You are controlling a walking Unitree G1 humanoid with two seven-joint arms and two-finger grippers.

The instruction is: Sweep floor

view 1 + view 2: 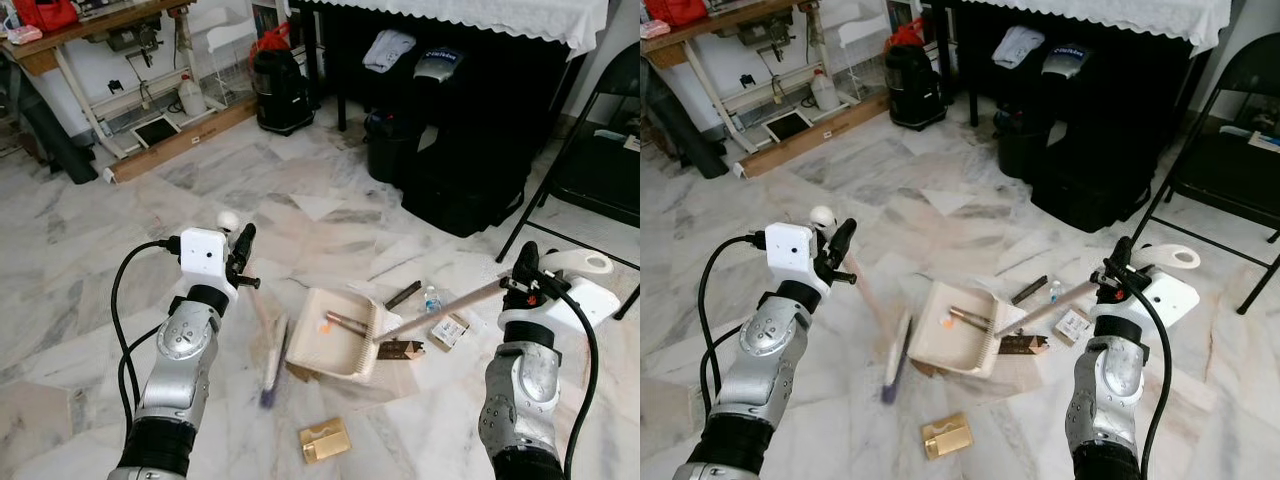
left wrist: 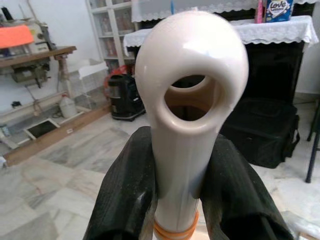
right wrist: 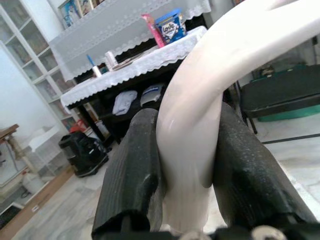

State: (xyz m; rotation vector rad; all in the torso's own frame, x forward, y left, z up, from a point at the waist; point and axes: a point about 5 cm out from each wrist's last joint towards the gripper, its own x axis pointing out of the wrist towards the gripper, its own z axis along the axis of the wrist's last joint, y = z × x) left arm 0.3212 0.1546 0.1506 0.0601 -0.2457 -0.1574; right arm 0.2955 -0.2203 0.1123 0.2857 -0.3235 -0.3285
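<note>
Scattered on the marble floor between the two arms lie a small gold box (image 1: 324, 440), a small clear bottle (image 1: 432, 299), a dark strip (image 1: 403, 294) and a little printed carton (image 1: 452, 329), with black bags (image 1: 470, 160) under a lace-covered table (image 1: 470, 15) beyond. The left gripper (image 2: 175, 185) clenches the cream plastic broom handle (image 2: 187, 105), its looped end up; the blurred shaft slants down to the bristles (image 1: 272, 360) below it. The right gripper (image 3: 187, 165) grasps the cream dustpan handle (image 3: 210, 90); the long rod runs down-left to the cream dustpan (image 1: 335, 335) — holding debris. A blue tin (image 3: 171, 26) reads "Love".
</note>
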